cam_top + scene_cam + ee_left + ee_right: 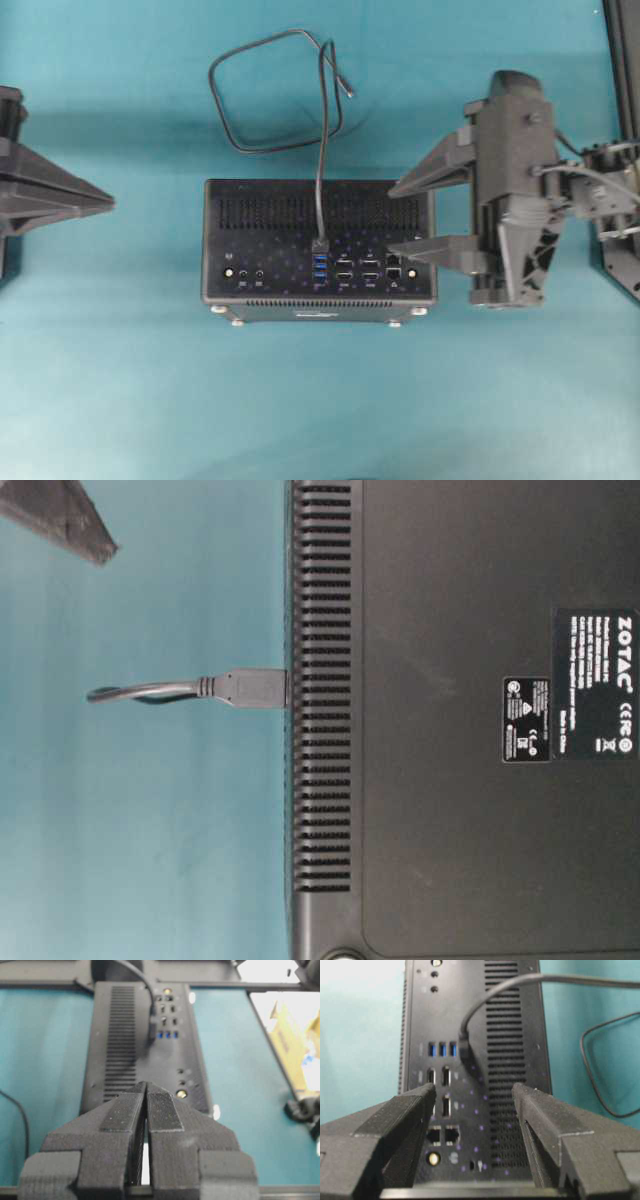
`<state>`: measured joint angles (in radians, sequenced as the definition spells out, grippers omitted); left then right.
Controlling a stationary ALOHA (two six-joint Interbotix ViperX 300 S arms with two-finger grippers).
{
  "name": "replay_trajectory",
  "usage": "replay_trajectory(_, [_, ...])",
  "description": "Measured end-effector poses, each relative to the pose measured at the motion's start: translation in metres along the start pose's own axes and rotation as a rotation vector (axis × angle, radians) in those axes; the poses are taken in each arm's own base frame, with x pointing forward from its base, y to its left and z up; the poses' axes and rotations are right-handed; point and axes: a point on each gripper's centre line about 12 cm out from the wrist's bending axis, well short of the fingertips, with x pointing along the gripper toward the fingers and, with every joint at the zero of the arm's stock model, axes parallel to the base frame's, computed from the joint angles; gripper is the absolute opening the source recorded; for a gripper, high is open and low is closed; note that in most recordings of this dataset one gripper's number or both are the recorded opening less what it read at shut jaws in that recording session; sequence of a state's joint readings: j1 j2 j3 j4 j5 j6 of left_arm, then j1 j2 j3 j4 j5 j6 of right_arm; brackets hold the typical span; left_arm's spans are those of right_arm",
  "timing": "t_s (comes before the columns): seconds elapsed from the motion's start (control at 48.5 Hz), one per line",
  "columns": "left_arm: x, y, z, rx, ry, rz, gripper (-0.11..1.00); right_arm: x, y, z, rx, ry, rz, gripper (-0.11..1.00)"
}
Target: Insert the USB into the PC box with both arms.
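Observation:
The black PC box (270,215) lies in the middle of the teal table with its port face up. The USB plug (320,246) stands in a port beside the blue ones, and its thin cable (322,130) runs back into a loop behind the box. In the table-level view the plug (250,688) sits flush against the box's grille (320,780). My right gripper (390,218) hovers open over the box's right end, nothing between its fingers (405,1115). My left gripper (108,203) is shut and empty, well left of the box (145,1045).
Teal cloth covers the table. A black frame post (622,60) and the right arm's base stand at the right edge. In the left wrist view a bright area with yellowish clutter (290,1035) lies beyond the table's far right edge.

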<state>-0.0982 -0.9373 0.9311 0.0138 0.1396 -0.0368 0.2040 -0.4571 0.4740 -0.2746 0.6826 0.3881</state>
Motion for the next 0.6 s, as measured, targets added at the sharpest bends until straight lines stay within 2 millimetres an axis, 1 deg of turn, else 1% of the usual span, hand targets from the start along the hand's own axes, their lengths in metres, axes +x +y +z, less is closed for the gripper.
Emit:
replay_trajectory(0.268, [0.0,-0.006,0.003,0.033,-0.004,-0.029,0.0,-0.014,-0.003,-0.008,0.002,-0.054,0.02,0.72])
replay_trajectory(0.599, [0.001,-0.007,0.006,0.047,-0.012,-0.03,0.0,-0.028,-0.006,-0.018,0.009,-0.093,0.032,0.72])
